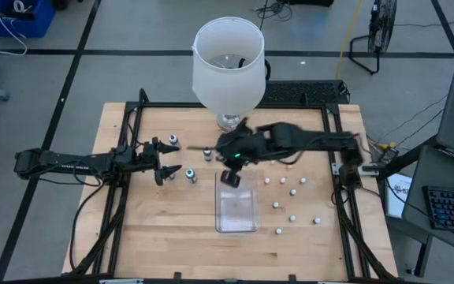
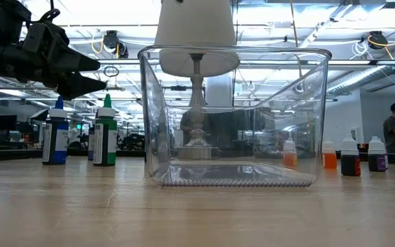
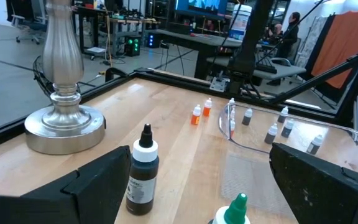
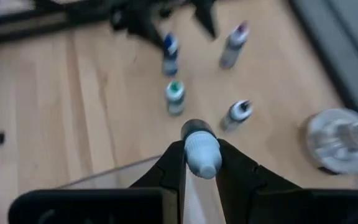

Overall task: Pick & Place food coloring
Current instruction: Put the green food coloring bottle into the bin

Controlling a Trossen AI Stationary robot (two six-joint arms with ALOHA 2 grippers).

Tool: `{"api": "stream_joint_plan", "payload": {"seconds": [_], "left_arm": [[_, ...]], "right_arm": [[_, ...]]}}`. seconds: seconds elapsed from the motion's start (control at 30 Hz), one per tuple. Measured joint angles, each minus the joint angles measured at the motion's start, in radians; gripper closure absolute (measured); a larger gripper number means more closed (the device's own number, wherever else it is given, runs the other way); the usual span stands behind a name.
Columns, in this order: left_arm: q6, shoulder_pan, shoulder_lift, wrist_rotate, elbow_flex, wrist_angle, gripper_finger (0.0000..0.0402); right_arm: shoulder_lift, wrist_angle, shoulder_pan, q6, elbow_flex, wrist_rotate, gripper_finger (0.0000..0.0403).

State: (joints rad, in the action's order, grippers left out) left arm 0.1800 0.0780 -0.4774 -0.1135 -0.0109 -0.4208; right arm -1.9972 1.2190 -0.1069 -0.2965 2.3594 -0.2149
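Note:
My right gripper (image 1: pixel 231 172) is shut on a small food coloring bottle (image 4: pixel 201 152) with a whitish cap, above the far end of the clear tray (image 1: pixel 236 209). My left gripper (image 1: pixel 168 160) is open and empty, hovering left of the tray. In the left wrist view its fingers stand either side of a dark bottle (image 3: pixel 143 174) and a green-capped bottle (image 3: pixel 235 210). Four bottles (image 1: pixel 190 175) stand upright near my left gripper. Several more (image 1: pixel 293 192) stand right of the tray. My right gripper pinches the bottle at its whitish cap end (image 4: pixel 202 163) between its two fingers (image 4: pixel 173 165). The fingers come from above, pointing down. The bottle is lifted clear of the table, its dark body (image 4: pixel 194 129) below the fingertips.
A lamp with a big white shade (image 1: pixel 228 63) stands on a metal base (image 3: pixel 64 127) at the far middle of the table, close behind my right arm. A black frame (image 1: pixel 132 126) runs along the table's edges. Blue and green bottles (image 2: pixel 105 137) show left of the tray in the low view.

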Motion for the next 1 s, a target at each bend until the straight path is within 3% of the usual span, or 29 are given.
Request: {"api": "stream_joint_plan", "payload": {"seconds": [0.13,0.33,0.77,1.0], "left_arm": [[0.0,0.0,0.0,0.0,0.0,0.0,0.0023],[0.0,0.0,0.0,0.0,0.0,0.0,0.0023],[0.0,0.0,0.0,0.0,0.0,0.0,0.0023],[0.0,0.0,0.0,0.0,0.0,0.0,0.0023]], "right_arm": [[-0.054,0.047,0.001,0.02,-0.066,0.059,0.0351],[-0.121,0.098,0.009,0.009,-0.169,0.063,0.0351],[-0.132,-0.183,0.009,0.027,-0.524,0.116,0.0351],[-0.132,-0.211,0.007,0.009,-0.622,0.116,0.0352]]}}
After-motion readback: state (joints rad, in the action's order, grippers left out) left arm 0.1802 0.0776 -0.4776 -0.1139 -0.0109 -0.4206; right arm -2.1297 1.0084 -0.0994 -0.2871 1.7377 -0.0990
